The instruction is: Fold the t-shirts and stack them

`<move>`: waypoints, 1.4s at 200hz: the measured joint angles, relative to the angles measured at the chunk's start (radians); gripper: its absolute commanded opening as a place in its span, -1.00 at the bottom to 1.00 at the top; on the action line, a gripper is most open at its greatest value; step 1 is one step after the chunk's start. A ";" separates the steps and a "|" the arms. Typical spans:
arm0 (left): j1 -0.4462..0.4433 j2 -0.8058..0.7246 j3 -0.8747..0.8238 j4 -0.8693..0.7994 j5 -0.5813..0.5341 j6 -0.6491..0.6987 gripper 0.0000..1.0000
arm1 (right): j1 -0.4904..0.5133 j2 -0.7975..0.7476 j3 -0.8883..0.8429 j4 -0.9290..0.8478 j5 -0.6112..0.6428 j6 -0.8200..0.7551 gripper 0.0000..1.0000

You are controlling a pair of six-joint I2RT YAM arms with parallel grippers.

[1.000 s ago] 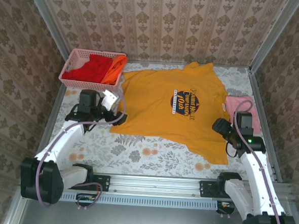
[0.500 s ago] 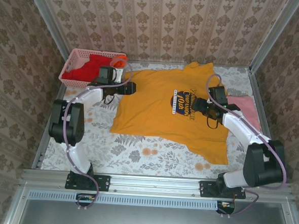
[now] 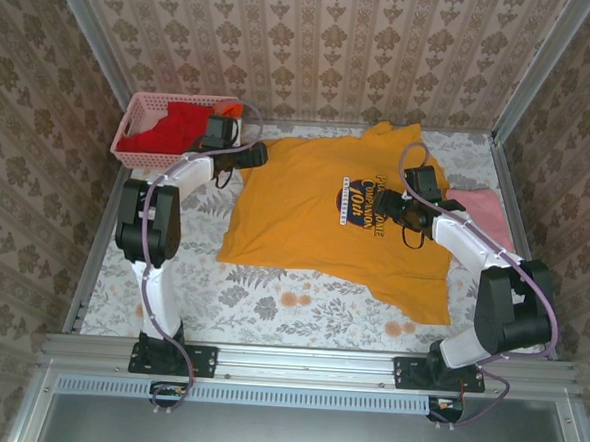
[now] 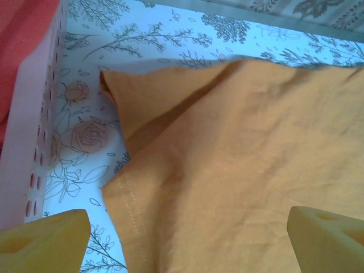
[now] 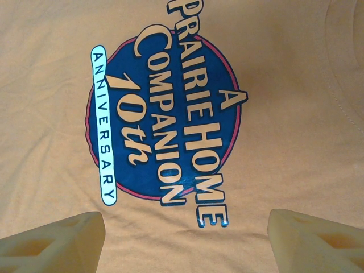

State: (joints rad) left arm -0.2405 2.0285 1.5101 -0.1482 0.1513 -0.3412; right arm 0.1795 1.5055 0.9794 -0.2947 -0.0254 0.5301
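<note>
Left gripper point(image 3: 258, 155), jaws apart, has reached the sleeve point(image 4: 170, 114) of the golden-yellow t-shirt point(image 3: 305, 227) spread mid-table, while the right gripper point(image 3: 389, 205), open less wide, now hovers over its logo point(image 5: 165, 125), so both seem poised to start folding.

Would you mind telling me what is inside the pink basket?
A red shirt fills most of the basket. The left arm partly covers its right end, but an orange cloth can be seen there.
</note>
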 measured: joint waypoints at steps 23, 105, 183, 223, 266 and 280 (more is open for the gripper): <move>-0.004 0.002 0.016 -0.002 -0.008 0.001 0.83 | -0.009 0.014 0.005 0.001 0.001 0.000 0.50; -0.114 0.114 0.192 -0.050 0.055 0.008 0.79 | -0.081 0.274 0.162 0.005 -0.009 0.039 0.23; -0.067 0.237 0.195 -0.157 0.093 -0.016 0.81 | -0.084 0.345 0.142 0.013 -0.062 0.087 0.24; -0.041 0.216 0.159 -0.140 0.104 -0.030 0.81 | -0.077 0.286 0.058 0.037 -0.076 0.110 0.26; -0.014 0.190 0.137 -0.169 0.092 -0.030 0.83 | -0.055 0.209 -0.030 0.034 -0.090 0.132 0.27; -0.013 0.187 0.137 -0.176 0.087 -0.030 0.90 | -0.051 0.184 -0.050 0.032 -0.089 0.133 0.27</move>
State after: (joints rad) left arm -0.2535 2.2158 1.6466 -0.3241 0.2386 -0.3714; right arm 0.1284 1.6894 0.9291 -0.2630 -0.1143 0.6628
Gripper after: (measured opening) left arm 0.917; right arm 0.632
